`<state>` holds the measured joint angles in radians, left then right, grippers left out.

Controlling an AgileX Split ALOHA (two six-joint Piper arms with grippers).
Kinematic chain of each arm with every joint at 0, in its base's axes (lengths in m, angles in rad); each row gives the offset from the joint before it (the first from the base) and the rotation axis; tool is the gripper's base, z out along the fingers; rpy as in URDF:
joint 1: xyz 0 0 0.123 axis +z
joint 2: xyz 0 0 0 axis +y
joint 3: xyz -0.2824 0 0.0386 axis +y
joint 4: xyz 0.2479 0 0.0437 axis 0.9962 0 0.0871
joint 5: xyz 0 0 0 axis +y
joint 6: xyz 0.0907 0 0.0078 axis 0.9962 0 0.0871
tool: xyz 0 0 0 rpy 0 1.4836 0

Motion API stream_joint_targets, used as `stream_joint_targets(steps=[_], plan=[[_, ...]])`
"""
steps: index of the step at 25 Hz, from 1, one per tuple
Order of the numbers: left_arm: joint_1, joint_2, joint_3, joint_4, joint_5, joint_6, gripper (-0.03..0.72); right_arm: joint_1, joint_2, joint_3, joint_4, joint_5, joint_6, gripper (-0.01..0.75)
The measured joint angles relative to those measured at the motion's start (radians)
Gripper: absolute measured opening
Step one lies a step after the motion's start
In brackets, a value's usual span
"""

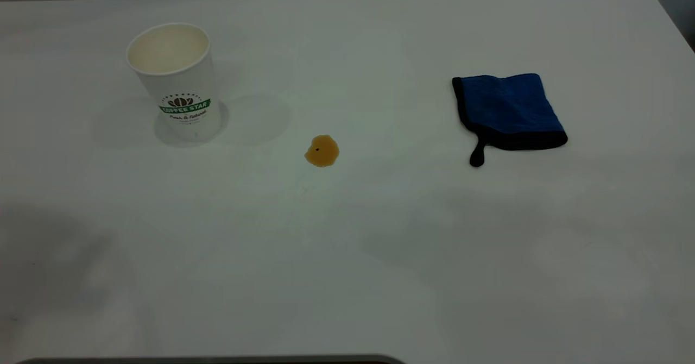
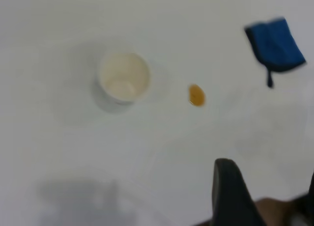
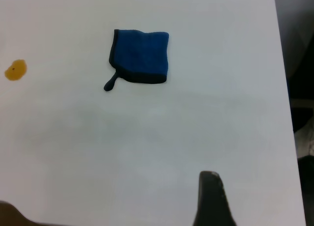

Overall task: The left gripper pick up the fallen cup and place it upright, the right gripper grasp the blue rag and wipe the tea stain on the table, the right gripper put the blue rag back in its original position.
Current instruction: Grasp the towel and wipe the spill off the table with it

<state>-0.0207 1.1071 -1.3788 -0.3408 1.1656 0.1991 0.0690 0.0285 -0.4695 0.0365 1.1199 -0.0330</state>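
The table (image 1: pixel 347 255) is plain white, with soft grey shadows across its near part. The cup (image 1: pixel 182 89) is white outside and cream inside; its side carries a green band with white lettering, a brown bean logo above it and thin dark script below. The stain (image 1: pixel 321 151) is amber-brown with one tiny dark speck near its middle. The rag (image 1: pixel 507 108) is royal blue, edged in black along two sides, with a short black loop tail at one corner. In each wrist view a black finger (image 2: pixel 230 196) (image 3: pixel 212 201) shows against the white top.
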Motion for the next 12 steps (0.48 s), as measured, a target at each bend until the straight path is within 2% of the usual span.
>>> stream_joint_targets(steps=[4, 12], plan=[[0.0, -0.153, 0.101, 0.102, 0.0, -0.047, 0.429, 0.0, 0.0, 0.0, 0.0, 0.0, 0.0, 0.546], [0.0, -0.445, 0.49, 0.248, 0.0, -0.076, 0.428, 0.0, 0.0, 0.0, 0.0, 0.0, 0.0, 0.546]])
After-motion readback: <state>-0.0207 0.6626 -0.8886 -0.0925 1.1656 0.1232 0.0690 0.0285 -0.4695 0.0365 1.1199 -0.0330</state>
